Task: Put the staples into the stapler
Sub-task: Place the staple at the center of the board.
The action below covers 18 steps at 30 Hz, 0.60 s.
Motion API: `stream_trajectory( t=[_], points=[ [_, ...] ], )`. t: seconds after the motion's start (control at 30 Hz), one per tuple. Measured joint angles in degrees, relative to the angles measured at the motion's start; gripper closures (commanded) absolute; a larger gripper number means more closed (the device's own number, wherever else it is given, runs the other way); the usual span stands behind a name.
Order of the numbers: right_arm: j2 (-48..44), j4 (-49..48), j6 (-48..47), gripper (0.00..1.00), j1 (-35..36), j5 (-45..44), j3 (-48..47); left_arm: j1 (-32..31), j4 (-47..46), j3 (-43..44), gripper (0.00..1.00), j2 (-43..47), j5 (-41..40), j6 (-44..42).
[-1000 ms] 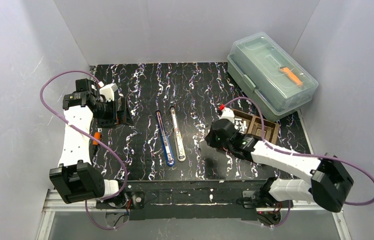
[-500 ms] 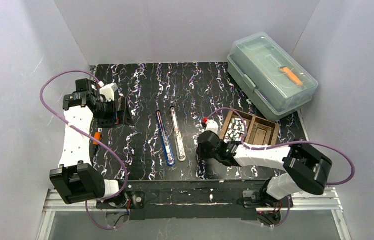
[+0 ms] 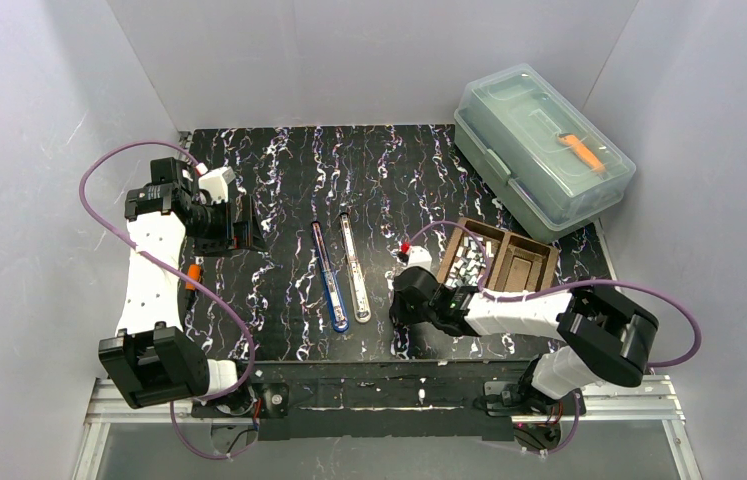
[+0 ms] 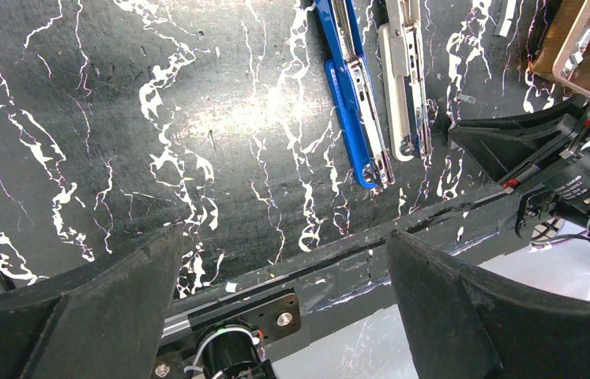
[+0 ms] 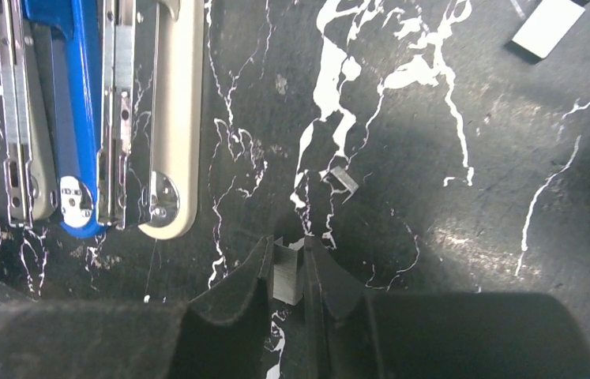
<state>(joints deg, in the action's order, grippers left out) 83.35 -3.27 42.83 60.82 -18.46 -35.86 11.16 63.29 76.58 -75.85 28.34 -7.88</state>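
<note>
Silvery staple strip (image 5: 287, 278) is pinched in nearly closed jaws of right gripper (image 5: 287, 245), right of white stapler (image 5: 177, 118) | left gripper (image 4: 283, 237) jaws spread wide, nothing held.

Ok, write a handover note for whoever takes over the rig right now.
Left gripper: open, empty, off to the left side.
Right gripper: shut on a staple strip, low beside the white stapler.
That one and the blue stapler lie opened flat mid-table; more staples sit in the brown tray.
Done: strip picked. Left: seat it in a stapler, close it.
</note>
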Motion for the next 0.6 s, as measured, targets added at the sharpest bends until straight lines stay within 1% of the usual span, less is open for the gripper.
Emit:
stream_trajectory(
  t=[0.13, 0.17, 0.27, 0.37, 0.43, 0.6],
  points=[
    [0.0, -1.0, -0.3, 0.77, 0.2, 1.6, 0.8, 0.0, 0.0, 0.0, 0.01, 0.0, 0.0, 0.0],
    [0.0, -1.2, -0.3, 0.75, 0.3, 1.9, 0.9, 0.0, 0.0, 0.0, 0.01, 0.0, 0.0, 0.0],
    [0.0, -1.3, -0.3, 0.6, 0.3, 2.3, 0.9, 0.0, 0.0, 0.0, 0.01, 0.0, 0.0, 0.0],
    [-0.1, -1.6, -0.3, 0.51, 0.3, 2.3, 0.8, 0.0, 0.0, 0.0, 0.01, 0.0, 0.0, 0.0],
    [-0.2, -1.6, -0.4, 0.48, 0.4, 2.3, 0.8, 0.0, 0.0, 0.0, 0.01, 0.0, 0.0, 0.0],
    [-0.4, 0.5, -1.1, 0.46, 0.4, 1.4, -0.1, 0.0, 0.0, 0.0, 0.01, 0.0, 0.0, 0.0]
  ],
)
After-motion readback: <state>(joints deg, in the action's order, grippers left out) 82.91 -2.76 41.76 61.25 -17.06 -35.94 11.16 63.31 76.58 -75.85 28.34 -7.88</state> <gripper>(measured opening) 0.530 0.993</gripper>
